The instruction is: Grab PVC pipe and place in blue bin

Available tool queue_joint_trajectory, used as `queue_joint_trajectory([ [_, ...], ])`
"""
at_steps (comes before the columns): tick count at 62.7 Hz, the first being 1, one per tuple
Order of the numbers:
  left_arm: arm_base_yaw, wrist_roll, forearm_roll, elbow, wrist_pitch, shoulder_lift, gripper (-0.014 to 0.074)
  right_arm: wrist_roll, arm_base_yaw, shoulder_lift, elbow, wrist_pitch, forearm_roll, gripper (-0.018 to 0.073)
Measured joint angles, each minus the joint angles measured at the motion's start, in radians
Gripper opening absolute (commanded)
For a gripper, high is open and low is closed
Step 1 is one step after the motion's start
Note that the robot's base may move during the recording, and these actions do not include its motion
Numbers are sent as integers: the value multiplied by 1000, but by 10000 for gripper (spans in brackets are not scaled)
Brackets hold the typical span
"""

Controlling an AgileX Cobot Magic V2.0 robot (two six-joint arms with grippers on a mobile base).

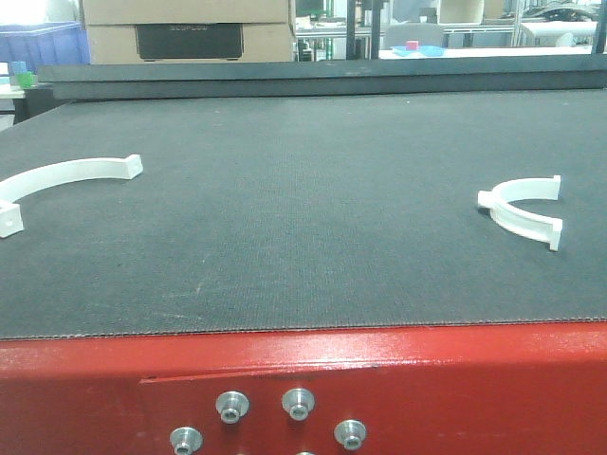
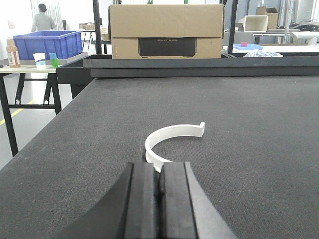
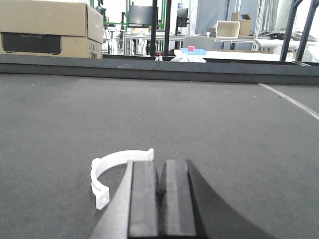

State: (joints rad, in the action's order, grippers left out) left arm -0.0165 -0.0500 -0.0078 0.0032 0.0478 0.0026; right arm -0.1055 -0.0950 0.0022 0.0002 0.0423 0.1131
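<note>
Pointing forward over mat point(image 2: 259, 149), jaws together.

Two white PVC pipe half-rings: left half-ring point(image 2: 172, 134) just ahead of left claw point(image 2: 159, 172), right half-ring point(image 3: 112, 167) ahead-left of right claw point(image 3: 159, 170). One blue bin point(image 2: 47, 44), far ahead-left of left claw. One cardboard box point(image 2: 166, 20), far ahead.
</note>
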Motion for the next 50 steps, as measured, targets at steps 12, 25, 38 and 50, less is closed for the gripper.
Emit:
queue_joint_trajectory([
  [12, 0, 0, 0, 0, 0, 0, -111, 0, 0, 0, 0, -50, 0, -154],
  [25, 0, 0, 0, 0, 0, 0, -111, 0, 0, 0, -3, -59, 126, -154],
  [38, 0, 0, 0, 0, 0, 0, -111, 0, 0, 0, -104, 99, 189, -154],
  [50, 0, 0, 0, 0, 0, 0, -111, 0, 0, -2, -248, 216, 190, -154],
])
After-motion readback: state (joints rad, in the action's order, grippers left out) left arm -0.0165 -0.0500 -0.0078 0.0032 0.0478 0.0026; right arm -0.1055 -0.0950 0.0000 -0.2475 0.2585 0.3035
